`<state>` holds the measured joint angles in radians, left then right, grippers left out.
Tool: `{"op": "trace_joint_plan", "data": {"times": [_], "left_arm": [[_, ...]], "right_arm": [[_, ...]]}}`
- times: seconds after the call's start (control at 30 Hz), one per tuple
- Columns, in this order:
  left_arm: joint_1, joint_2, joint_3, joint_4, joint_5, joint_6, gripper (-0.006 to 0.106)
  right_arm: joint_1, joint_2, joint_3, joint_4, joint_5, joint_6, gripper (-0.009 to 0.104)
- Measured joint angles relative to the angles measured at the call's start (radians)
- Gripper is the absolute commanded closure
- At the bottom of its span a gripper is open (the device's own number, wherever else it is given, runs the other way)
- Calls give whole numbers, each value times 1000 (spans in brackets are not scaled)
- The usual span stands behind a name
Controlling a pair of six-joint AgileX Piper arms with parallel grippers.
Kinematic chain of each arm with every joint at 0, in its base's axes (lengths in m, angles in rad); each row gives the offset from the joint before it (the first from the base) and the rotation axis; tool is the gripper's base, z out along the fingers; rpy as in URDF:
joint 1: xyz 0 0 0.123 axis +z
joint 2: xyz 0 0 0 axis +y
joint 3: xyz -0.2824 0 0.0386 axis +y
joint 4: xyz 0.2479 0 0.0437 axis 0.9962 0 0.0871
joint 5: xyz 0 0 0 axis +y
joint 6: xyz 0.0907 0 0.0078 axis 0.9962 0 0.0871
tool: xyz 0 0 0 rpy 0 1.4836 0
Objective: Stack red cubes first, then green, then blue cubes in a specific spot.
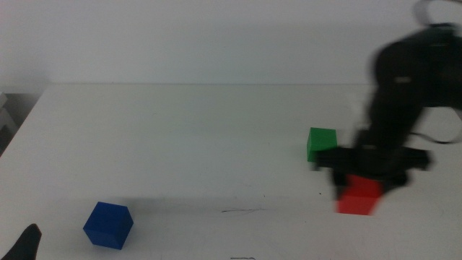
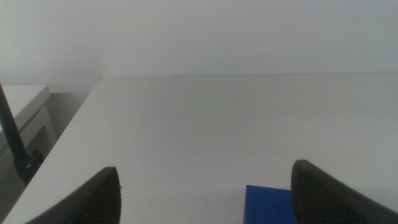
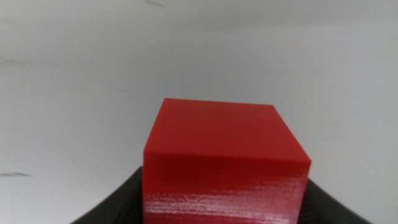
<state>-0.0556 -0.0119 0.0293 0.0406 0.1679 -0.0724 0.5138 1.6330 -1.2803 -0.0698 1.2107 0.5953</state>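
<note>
My right gripper (image 1: 359,186) is shut on the red cube (image 1: 357,196) at the table's right side. In the right wrist view the red cube (image 3: 224,155) fills the gap between the dark jaws. The green cube (image 1: 321,143) stands on the table just left of and behind that gripper. The blue cube (image 1: 108,224) sits at the front left. My left gripper (image 2: 205,169) waits open and empty at the bottom left corner (image 1: 29,242), with the blue cube (image 2: 267,204) just ahead of it. A thin dark scratch line (image 1: 242,211) marks the spot at the front middle.
The white tabletop (image 1: 180,137) runs back to a pale wall. Its left edge (image 2: 68,130) drops off beside a white cabinet (image 2: 25,118). A second short dark mark (image 1: 242,257) lies at the front edge.
</note>
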Motion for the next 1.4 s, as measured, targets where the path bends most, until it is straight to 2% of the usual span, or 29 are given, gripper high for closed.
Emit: {"op": "trace_joint_plan", "data": {"times": [0.17, 0.33, 0.77, 1.4], "left_arm": [[0, 0, 0, 0, 0, 0, 7], [0, 0, 0, 0, 0, 0, 7], [0, 0, 0, 0, 0, 0, 7], [0, 0, 0, 0, 0, 0, 7]], "right_arm": [[134, 157, -151, 5, 0, 100, 96], [204, 298, -285, 27, 0, 131, 96], [212, 516, -550, 25, 3, 127, 96], [212, 577, -570, 22, -5, 92, 96]]}}
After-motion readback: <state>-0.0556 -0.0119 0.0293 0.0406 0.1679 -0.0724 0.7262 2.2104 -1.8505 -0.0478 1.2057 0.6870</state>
